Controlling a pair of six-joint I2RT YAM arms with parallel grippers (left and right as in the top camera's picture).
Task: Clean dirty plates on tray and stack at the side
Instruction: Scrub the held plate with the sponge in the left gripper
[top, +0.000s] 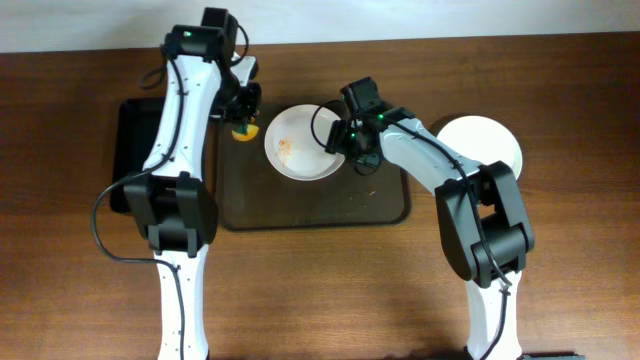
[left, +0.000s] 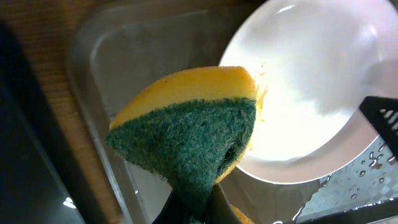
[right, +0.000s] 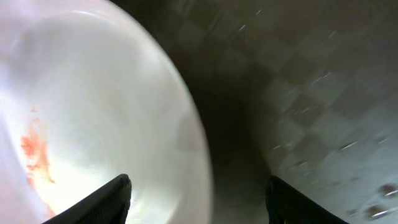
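In the overhead view's upper middle, our left gripper pinched a yellow-green sponge just beside the smeared plate on the brown tray, apparently poised to scrub, while our right gripper, fingers spread, straddled its rim, seemingly to steady it.

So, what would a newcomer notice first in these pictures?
The white plate with an orange smear, on the brown tray in the middle. Then the yellow-green sponge held by the left gripper beside that plate, and a second plate on the table at the right.
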